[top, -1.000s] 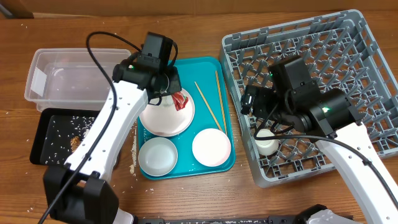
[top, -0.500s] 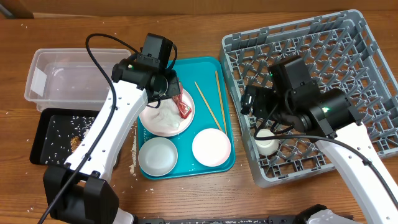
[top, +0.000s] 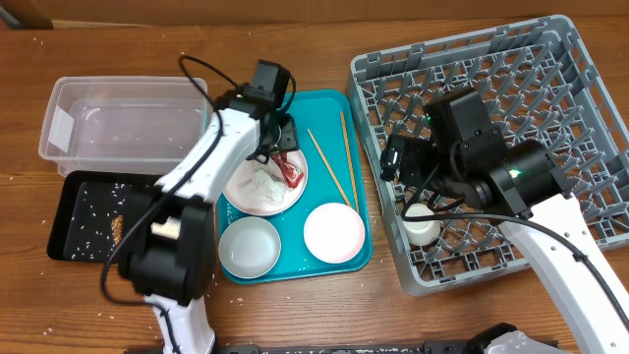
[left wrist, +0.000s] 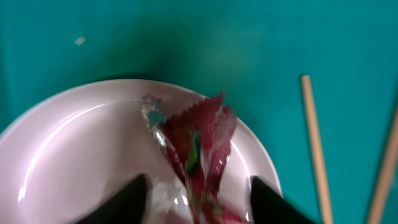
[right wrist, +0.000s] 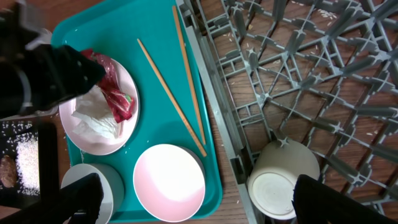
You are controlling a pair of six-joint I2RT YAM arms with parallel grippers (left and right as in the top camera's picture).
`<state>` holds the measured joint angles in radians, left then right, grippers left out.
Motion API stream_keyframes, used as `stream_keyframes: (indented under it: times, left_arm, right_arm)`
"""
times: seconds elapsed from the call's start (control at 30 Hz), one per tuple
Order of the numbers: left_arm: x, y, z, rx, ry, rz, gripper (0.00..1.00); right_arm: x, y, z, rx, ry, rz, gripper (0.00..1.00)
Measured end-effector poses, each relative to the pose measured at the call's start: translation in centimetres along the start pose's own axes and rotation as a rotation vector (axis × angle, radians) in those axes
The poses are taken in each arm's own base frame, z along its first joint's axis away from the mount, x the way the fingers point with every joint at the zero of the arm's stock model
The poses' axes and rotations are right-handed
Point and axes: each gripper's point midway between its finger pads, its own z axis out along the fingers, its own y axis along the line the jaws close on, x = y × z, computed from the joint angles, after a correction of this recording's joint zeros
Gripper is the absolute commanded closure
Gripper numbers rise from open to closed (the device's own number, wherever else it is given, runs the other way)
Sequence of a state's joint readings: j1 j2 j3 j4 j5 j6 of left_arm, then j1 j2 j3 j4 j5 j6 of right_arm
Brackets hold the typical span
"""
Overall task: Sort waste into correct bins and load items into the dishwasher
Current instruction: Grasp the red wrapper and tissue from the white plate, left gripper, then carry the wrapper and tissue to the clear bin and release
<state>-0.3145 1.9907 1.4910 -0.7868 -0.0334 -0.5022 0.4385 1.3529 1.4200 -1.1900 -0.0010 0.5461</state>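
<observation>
The left arm [top: 187,187] rises from the bottom left of the overhead frame and bends toward the centre. Its gripper [left wrist: 198,193] points down over the white plate [top: 257,195]. The two dark fingers [left wrist: 132,198] are apart, on either side of the crumpled red foil wrapper [left wrist: 198,144], and do not appear to touch it. The wrapper lies on the plate's upper right part, with the white tissue wad [top: 263,180] just beside it.

The right arm [top: 550,226] comes in from the lower right and reaches over the left part of the grey dish rack [top: 511,88]. Its gripper [right wrist: 199,186] is spread wide and holds nothing.

The table [top: 295,315] is brown wood. On it the teal tray [top: 359,251] carries the plate, two white bowls [top: 248,246] [top: 334,232] and two wooden chopsticks [top: 329,167] [top: 348,152]. At the left sit the clear plastic tub [top: 118,118] and, below it, the black tray [top: 69,231] holding rice grains [top: 93,202] and a small brown scrap [top: 118,228]. More rice [top: 211,251] lies on the wood by the teal tray's left edge.

The right wrist view shows the white cup [right wrist: 283,177] in the rack's lower left cell, its round base facing the camera. The left wrist view, somewhat blurred, shows green print on the wrapper.
</observation>
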Motion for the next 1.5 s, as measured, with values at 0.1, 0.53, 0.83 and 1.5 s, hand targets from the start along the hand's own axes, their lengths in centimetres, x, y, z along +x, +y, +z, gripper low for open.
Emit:
stream_keyframes:
  times: [0.1, 0.53, 0.83, 1.5]
  left_arm:
    - [1.2, 0.1, 1.3, 0.001, 0.057, 0.005, 0.96]
    - [-5.8, 9.7, -17.1, -0.083, -0.285, -0.235, 0.78]
    - [-5.0, 15.3, -12.0, -0.14, -0.113, -0.36, 0.43]
    - [7.8, 5.0, -0.2, -0.09, 0.063, -0.091, 0.96]
  right_arm:
    - [0.2, -0.1, 0.0, 0.005, 0.007, 0.0, 0.0]
    - [0.2, -0.1, 0.0, 0.005, 0.007, 0.0, 0.0]
    - [0.2, -0.1, 0.0, 0.005, 0.007, 0.0, 0.0]
    - [0.1, -0.1, 0.0, 0.004, 0.006, 0.0, 0.0]
